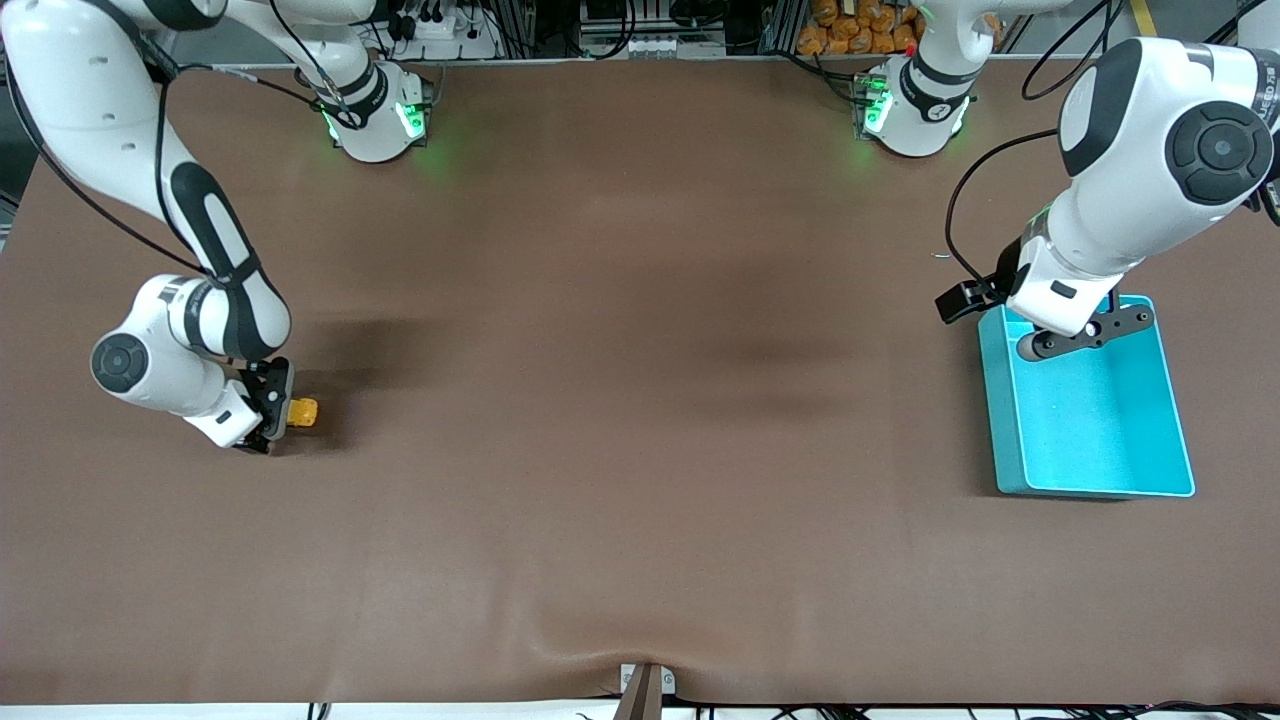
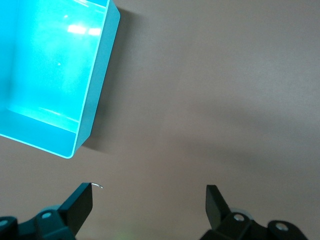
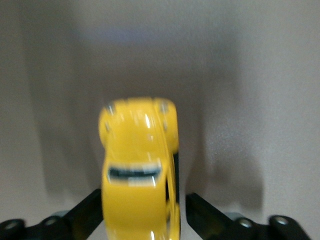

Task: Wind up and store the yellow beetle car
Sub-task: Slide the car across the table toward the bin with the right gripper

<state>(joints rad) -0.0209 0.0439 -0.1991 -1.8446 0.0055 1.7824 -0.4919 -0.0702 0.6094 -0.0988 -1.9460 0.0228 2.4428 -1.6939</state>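
— Trouble is possible, I think. The yellow beetle car (image 1: 303, 411) sits on the worktop (image 1: 640, 400) at the right arm's end, between the parted fingers of the right hand (image 3: 145, 210).

— So if its spring is wound, it may roll away?

— Yes, and the turquoise bin (image 1: 1005, 400) is well apart. Only the right wrist view shows the gap beside the car. The left hand (image 2: 150, 200) waits, spread open, over the bin.

The yellow beetle car (image 3: 137, 165) looks glossy, like painted plastic or metal. The turquoise bin (image 1: 1090, 420) seems smooth plastic. The brown table cover (image 1: 640, 450) is matt.
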